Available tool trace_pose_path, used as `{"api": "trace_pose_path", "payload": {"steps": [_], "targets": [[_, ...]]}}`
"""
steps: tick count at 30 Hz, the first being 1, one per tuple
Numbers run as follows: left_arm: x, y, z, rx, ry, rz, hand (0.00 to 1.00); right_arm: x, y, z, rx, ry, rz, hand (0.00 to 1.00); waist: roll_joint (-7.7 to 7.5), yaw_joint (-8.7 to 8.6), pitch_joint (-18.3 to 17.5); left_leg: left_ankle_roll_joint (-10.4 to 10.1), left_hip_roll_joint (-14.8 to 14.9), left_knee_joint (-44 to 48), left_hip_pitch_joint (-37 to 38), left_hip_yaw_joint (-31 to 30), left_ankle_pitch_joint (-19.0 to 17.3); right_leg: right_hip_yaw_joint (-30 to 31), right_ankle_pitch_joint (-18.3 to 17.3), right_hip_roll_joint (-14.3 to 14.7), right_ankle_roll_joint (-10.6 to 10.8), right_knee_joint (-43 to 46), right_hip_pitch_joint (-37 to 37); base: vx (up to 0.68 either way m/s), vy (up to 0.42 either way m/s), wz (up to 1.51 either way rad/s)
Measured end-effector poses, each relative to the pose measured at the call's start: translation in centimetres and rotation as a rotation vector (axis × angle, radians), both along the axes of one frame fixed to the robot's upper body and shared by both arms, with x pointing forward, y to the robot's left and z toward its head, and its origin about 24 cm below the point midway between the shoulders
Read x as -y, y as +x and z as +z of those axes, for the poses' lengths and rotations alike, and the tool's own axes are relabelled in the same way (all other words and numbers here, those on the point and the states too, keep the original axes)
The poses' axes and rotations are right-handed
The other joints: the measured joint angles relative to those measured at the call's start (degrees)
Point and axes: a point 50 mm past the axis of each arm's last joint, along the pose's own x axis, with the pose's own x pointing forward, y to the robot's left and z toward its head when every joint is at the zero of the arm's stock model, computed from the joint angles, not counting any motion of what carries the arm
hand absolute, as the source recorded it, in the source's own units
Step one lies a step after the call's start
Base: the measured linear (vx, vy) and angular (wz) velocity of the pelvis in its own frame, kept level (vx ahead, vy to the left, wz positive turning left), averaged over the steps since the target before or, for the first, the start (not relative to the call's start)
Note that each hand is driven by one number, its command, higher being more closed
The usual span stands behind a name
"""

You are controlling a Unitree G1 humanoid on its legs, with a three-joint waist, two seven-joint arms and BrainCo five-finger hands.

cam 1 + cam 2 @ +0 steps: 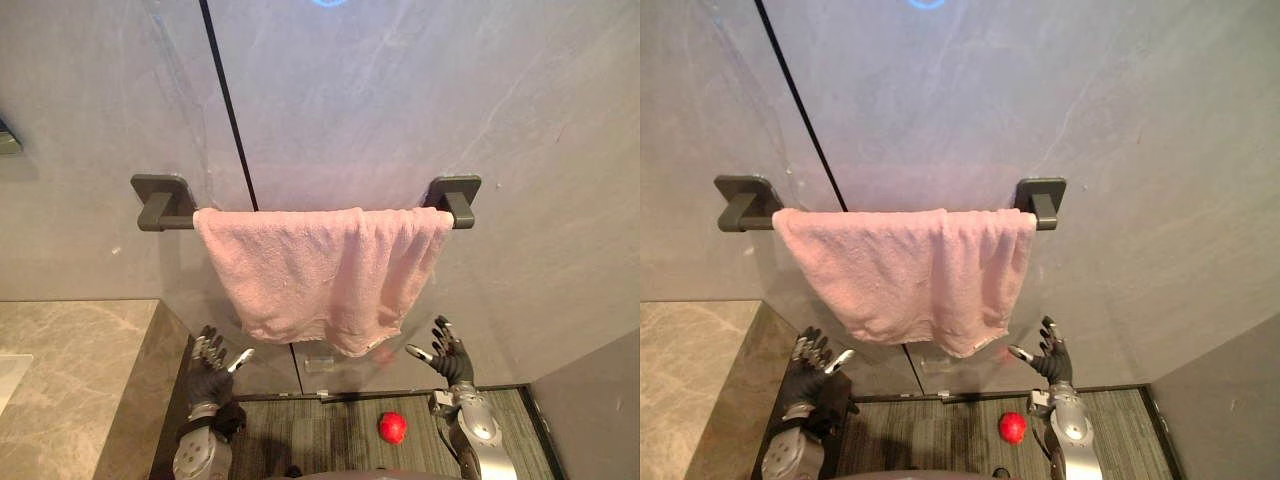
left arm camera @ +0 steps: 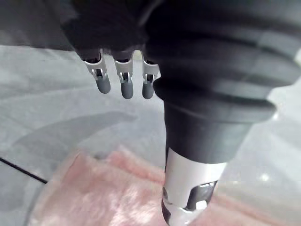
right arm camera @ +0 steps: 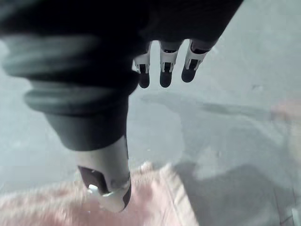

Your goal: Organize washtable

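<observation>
Pink towel (image 1: 320,270) hangs crooked over the dark rail (image 1: 160,203). Left hand (image 1: 210,365) and right hand (image 1: 447,355) hover below it, fingers spread, holding nothing. Best bet, I'd say: pinch both lower corners and tug evenly, gently, so the hem levels without sliding off.

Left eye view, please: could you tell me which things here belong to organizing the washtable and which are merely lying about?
Job in hand:
- pink towel, draped over the dark rail
- stone countertop
- left hand and right hand, both open below the towel, holding nothing

Lying about:
- red ball, on the grey ribbed floor
</observation>
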Motion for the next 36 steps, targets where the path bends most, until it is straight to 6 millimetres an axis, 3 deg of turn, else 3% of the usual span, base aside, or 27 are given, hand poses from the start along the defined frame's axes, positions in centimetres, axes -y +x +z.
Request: {"api": "trace_pose_path", "payload": {"steps": [5,10,14,16,18,21,24,29,36], "targets": [[-1.5,-0.1,3.7,0.146,0.054,0.070,0.00,1.8,-0.5,2.7,0.112,-0.034,-0.098,0.00,0.04,-0.01,0.0,0.0,0.2,1.3,0.8,0.7,-1.4,0.0,-1.5,-0.4,0.1,1.8,0.5,0.01,0.004,-0.01],[-2.2,0.1,8.9,0.365,0.137,0.109,0.00,3.2,0.1,7.3,0.303,-0.101,-0.167,0.00,0.07,-0.01,-0.1,0.1,0.1,3.5,0.9,1.6,-3.6,0.3,-2.7,-0.7,0.3,2.8,1.3,0.01,0.008,-0.06],[-3.0,-0.7,13.6,0.565,0.256,0.154,0.00,4.5,0.4,11.7,0.500,-0.155,-0.221,0.00,0.12,-0.09,-0.1,0.1,-0.1,4.0,1.2,1.7,-3.9,1.0,-2.9,-0.8,0.5,2.8,1.3,0.05,0.009,-0.06],[-3.9,-1.5,16.0,0.668,0.341,0.210,0.00,5.3,0.6,15.0,0.676,-0.161,-0.259,0.00,0.27,-0.14,-0.2,0.1,-0.1,4.1,1.7,1.9,-3.9,1.5,-2.9,-0.8,0.5,2.8,1.5,-0.01,-0.012,-0.12],[-4.3,-2.0,17.5,0.731,0.398,0.244,0.00,5.5,0.4,17.4,0.813,-0.159,-0.270,0.00,0.36,-0.20,-0.2,0.1,-0.1,4.1,2.1,1.8,-3.9,1.6,-2.9,-0.8,0.5,2.8,1.9,-0.03,-0.019,-0.03],[-4.1,-2.6,20.2,0.882,0.460,0.252,0.00,4.5,-0.1,22.4,1.126,-0.114,-0.175,0.00,0.67,-0.25,-0.3,0.1,-0.1,4.1,2.2,1.6,-4.1,1.6,-2.9,-0.8,0.5,2.9,2.0,-0.07,-0.021,0.01],[-3.2,-2.9,22.1,1.002,0.460,0.158,0.00,2.5,0.3,25.0,1.315,-0.013,0.027,0.00,0.67,-0.48,-0.5,0.2,-0.1,4.1,2.7,1.6,-4.1,1.8,-2.9,-0.7,0.5,3.1,2.0,-0.09,-0.018,-0.02],[-0.3,-2.4,24.0,1.152,0.405,-0.165,0.00,-1.6,1.3,26.7,1.412,0.183,0.410,0.00,0.89,-0.48,-1.3,0.3,-0.2,4.1,2.7,1.5,-4.1,1.9,-2.9,-0.5,0.5,3.1,2.0,-0.05,-0.019,0.00],[2.9,-1.2,23.3,1.175,0.149,-0.579,0.00,-4.9,1.7,26.7,1.372,0.417,0.766,0.00,0.90,-0.27,-1.6,0.3,-0.3,4.1,3.0,1.3,-4.1,1.8,-2.8,-0.4,0.5,3.1,2.6,0.00,0.000,0.00]]}}
